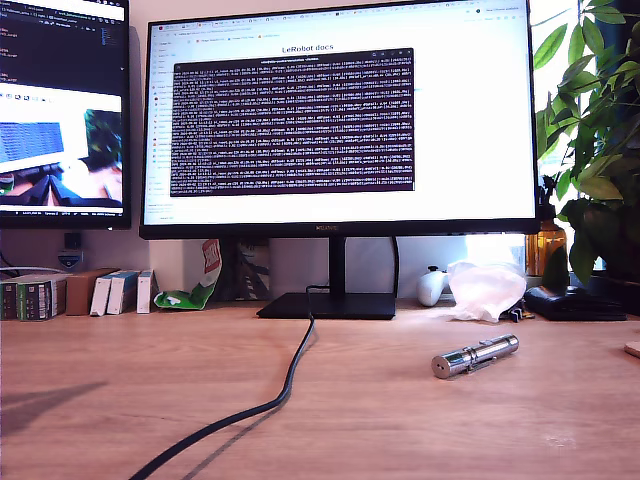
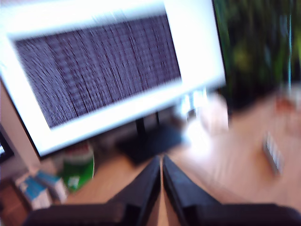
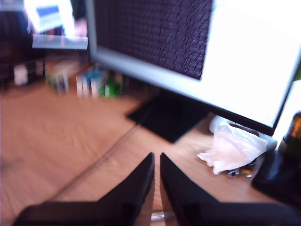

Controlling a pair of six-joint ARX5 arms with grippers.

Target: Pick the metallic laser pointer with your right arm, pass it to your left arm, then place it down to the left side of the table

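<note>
Metallic laser pointer (image 1: 475,356): lying on table (image 1: 120,400), apart from both grippers, beyond and to one side of my first gripper (image 2: 162,162). My first gripper: clenched, empty. My second gripper (image 3: 156,160): clenched, empty.

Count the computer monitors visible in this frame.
2. The large monitor stands centre on the table behind the metallic laser pointer; a second monitor is cut off at the exterior view's left. More may sit out of frame.

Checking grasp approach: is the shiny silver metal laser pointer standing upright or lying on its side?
Lying on its side. The shiny silver metal laser pointer rests lengthwise on the light-brown wooden table, flat round end cap toward the camera, in the exterior view.
</note>
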